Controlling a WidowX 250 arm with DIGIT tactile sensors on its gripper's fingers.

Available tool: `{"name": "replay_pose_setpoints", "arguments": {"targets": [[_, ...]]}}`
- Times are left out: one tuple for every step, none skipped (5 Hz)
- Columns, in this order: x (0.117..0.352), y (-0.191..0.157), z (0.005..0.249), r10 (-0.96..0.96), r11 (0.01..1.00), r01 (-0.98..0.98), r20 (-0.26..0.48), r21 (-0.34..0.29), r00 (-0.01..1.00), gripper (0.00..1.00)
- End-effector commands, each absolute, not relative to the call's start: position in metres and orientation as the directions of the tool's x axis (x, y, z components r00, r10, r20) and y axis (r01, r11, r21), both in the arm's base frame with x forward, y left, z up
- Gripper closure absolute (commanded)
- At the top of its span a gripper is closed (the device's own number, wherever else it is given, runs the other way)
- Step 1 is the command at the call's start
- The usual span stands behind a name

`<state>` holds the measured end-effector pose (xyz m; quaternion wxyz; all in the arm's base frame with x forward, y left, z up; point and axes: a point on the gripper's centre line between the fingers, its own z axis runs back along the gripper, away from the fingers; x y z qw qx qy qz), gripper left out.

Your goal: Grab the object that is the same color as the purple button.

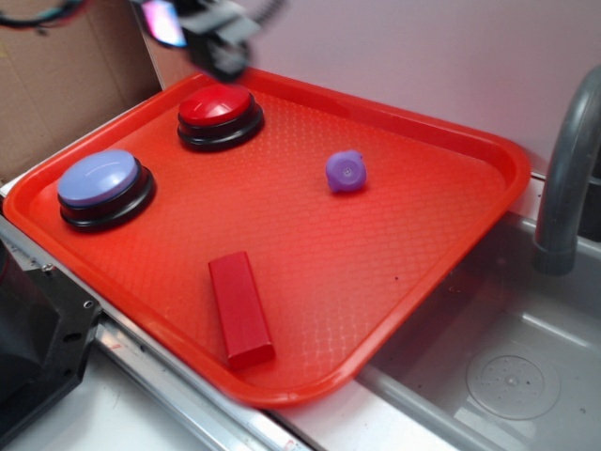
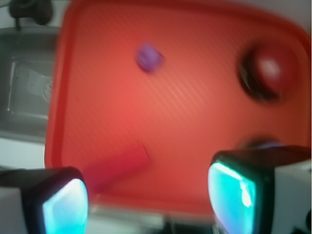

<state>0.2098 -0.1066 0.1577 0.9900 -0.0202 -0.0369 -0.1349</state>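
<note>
Exterior view: purple object [image 1: 346, 172] lies free on the red tray [image 1: 394, 272], apart from the purple button [image 1: 100, 183]; fingers [image 2: 66, 207] spread, empty.

We count two domed buttons [image 1: 221, 115], one red block [image 1: 240, 308], one small purple piece [image 1: 346, 172], one tray [image 1: 413, 235].

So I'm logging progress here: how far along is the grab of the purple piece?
Nothing looks done yet. The purple piece lies untouched on the red tray, apart from the purple button. The pincer hangs open and empty, high over the tray near the red button. Left: move over the piece, descend, close on it.
</note>
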Motion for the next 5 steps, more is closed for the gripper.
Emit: {"name": "replay_pose_setpoints", "arguments": {"targets": [[0.290, -0.125, 0.154, -0.330, 0.927, 0.284, 0.173, 0.246, 0.928, 0.00], [0.285, -0.089, 0.135, -0.320, 0.928, 0.273, 0.169, 0.253, 0.932, 0.00], [0.265, -0.062, 0.105, -0.248, 0.965, 0.226, 0.194, 0.131, 0.949, 0.00], [0.250, -0.061, 0.069, -0.209, 0.978, 0.208, 0.204, 0.024, 0.956, 0.00], [0.255, -0.059, 0.059, -0.231, 0.973, 0.227, 0.202, 0.041, 0.952, 0.00]]}}
